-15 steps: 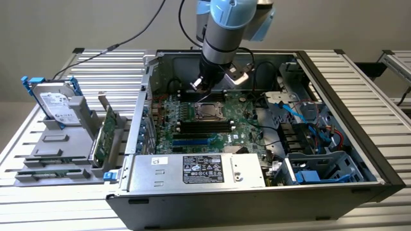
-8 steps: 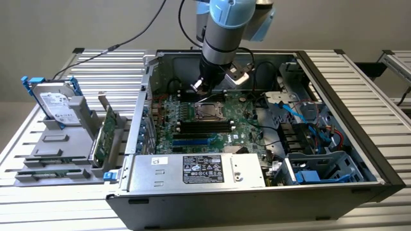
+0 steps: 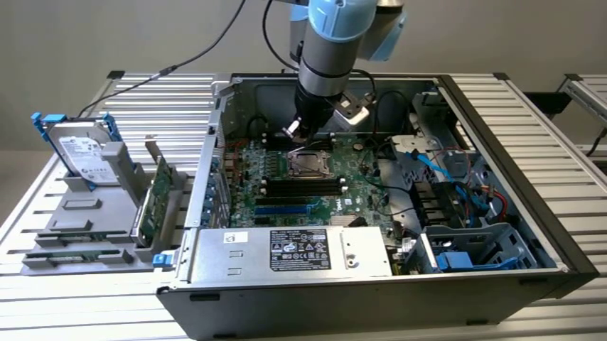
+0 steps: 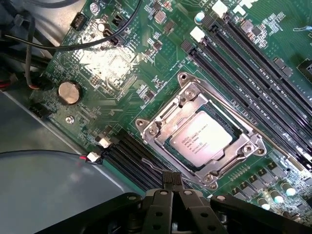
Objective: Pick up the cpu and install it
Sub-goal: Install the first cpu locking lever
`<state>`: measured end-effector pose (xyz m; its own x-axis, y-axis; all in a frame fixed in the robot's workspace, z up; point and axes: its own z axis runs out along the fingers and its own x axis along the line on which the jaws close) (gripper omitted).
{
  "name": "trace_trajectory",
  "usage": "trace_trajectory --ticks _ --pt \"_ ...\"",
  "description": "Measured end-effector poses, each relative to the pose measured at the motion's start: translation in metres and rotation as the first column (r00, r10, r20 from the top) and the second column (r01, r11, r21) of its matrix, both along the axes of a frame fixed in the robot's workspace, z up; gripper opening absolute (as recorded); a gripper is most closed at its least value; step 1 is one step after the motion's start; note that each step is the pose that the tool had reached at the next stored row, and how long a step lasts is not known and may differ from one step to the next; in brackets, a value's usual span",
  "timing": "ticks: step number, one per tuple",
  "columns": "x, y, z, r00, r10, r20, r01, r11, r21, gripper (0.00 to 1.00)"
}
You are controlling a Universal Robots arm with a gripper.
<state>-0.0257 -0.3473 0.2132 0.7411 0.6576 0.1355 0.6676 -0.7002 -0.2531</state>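
The cpu (image 4: 200, 141), a small square chip with a dull silver top and printed text, lies flat inside the metal socket frame (image 4: 161, 129) on the green motherboard (image 4: 122, 63). In the exterior view the socket with the cpu (image 3: 308, 165) sits in the middle of the open computer case (image 3: 531, 213). My gripper (image 4: 171, 181) hangs just above the board beside the socket, apart from the chip. Its black fingers are shut together and hold nothing. In the exterior view the gripper (image 3: 301, 139) is right behind the socket, under the blue and grey arm.
Black memory slots (image 4: 253, 73) run beside the socket. A coin battery (image 4: 68, 92) and loose black cables (image 4: 73, 44) lie on the board. The power supply (image 3: 294, 250) fills the left and middle of the case front. A hard drive (image 3: 84, 153) and green cards (image 3: 156, 202) stand in a grey rack at the exterior view's left.
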Motion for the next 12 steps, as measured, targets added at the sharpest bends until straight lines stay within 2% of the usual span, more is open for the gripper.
trace_trajectory --ticks 5,6,12 --pt "0.0001 0.0005 -0.0009 0.9972 0.041 0.0616 -0.041 0.9991 -0.0028 0.11" --pt "0.0001 0.0011 -0.0010 0.9966 0.047 0.0678 -0.047 0.9989 -0.0030 0.11" --pt "0.0001 0.0081 -0.0012 0.9963 0.052 0.0688 -0.052 0.9987 -0.0022 0.11"
